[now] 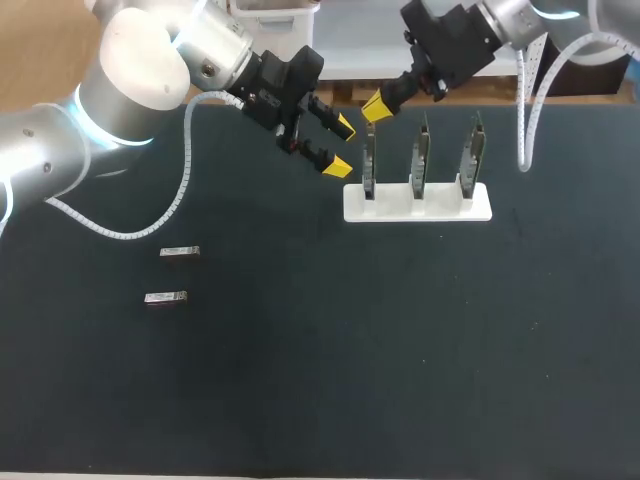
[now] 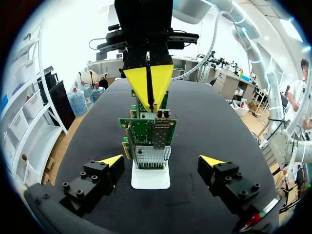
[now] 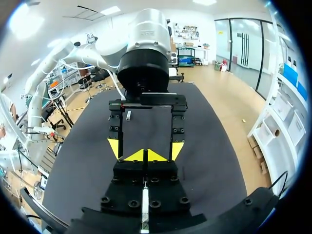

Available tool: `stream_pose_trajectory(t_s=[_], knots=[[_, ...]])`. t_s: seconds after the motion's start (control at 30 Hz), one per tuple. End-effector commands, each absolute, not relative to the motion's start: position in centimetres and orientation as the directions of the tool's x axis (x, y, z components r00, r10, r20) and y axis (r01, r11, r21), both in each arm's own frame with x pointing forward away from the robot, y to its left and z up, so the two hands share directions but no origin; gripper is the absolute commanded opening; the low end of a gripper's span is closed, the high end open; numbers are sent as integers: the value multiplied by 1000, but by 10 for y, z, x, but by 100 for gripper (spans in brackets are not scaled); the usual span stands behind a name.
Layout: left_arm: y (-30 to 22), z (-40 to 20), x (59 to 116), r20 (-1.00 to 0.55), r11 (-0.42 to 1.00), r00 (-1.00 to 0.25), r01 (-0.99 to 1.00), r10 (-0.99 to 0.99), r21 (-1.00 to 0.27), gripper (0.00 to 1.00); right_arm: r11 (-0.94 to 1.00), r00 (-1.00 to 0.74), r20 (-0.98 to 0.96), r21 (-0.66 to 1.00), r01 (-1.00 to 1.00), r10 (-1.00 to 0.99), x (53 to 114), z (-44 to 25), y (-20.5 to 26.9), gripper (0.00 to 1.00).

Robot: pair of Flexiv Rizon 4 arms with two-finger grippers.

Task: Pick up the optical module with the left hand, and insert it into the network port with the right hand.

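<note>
Two small silver optical modules (image 1: pixel 180 252) (image 1: pixel 165 298) lie flat on the black mat at the left. Three upright network cards stand in a white holder (image 1: pixel 417 201) at the back right. My left gripper (image 1: pixel 340 146) hangs open just left of the leftmost card (image 1: pixel 369 160), holding nothing. In the left wrist view that card (image 2: pixel 146 134) stands ahead of my open left gripper (image 2: pixel 162 163), with a silver module (image 2: pixel 161 132) seated in its port. My right gripper (image 1: pixel 375 107) (image 2: pixel 148 83) is shut directly above this card, tips together, nothing visibly between them. In the right wrist view my right gripper (image 3: pixel 145 156) points down at the card's edge (image 3: pixel 145 209).
The black mat (image 1: pixel 400 350) covers the whole table. The other two cards (image 1: pixel 421 155) (image 1: pixel 472 150) stand to the right of the first, close together. My left arm's white cable (image 1: pixel 180 195) loops over the mat behind the loose modules.
</note>
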State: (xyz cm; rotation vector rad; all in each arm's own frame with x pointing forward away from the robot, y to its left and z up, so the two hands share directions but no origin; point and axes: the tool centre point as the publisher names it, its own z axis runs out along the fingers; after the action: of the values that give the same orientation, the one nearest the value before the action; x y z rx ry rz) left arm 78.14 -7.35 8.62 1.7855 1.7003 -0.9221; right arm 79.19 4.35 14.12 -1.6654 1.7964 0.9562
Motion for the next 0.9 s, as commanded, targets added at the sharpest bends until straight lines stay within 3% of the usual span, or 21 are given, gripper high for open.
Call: stream_pose_trajectory(t_s=[0.03, 0.57, 0.9], knots=[[-74, 86, 783, -758, -95, -10, 991, 652, -95, 100, 5, -119, -760, 151, -988, -639, 790, 130, 45, 0], [-74, 86, 783, -758, -95, -10, 991, 652, -95, 100, 29, -81, -805, 79, -996, -588, 788, 160, 40, 0], [-74, 86, 783, -758, -95, -10, 991, 652, -95, 100, 42, -61, -851, 46, -998, -521, 784, 197, 5, 0]])
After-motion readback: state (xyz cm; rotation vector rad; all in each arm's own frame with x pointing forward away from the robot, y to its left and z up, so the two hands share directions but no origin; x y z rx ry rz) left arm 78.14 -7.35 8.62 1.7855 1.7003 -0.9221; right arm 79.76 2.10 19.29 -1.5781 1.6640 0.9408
